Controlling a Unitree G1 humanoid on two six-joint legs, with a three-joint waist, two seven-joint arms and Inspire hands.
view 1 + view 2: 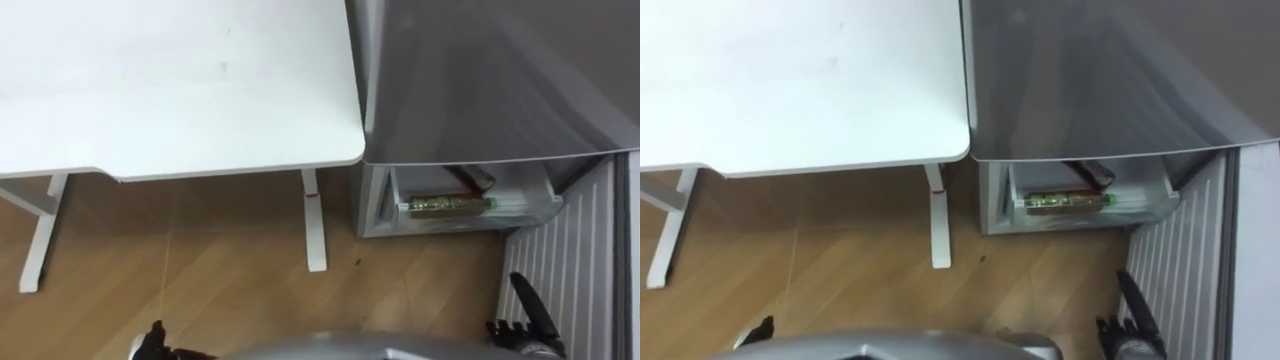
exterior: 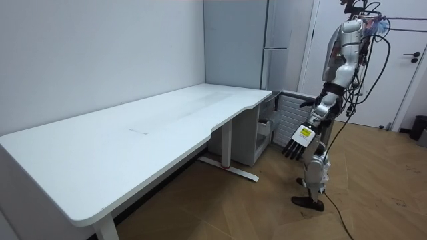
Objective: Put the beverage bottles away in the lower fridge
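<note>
A drink bottle [image 1: 448,205] lies inside the open lower fridge [image 1: 372,208]. The left hand [image 2: 297,141] and right hand [image 1: 527,312] hang empty, fingers straight and apart. The loading looks done, with probably only the door [image 1: 570,250] left to shut.

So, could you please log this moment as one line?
lower fridge drawer: open | bottle: lying in drawer | left hand: open, empty | right hand: open, empty

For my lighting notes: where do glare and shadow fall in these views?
Left eye view: the white rectangular desk top is brightly lit, pale diagonal sheen streaks the grey metal fridge, and the wooden plank floor darkens beneath the desk edge. Room view: even light, soft shadow under the desk.
</note>
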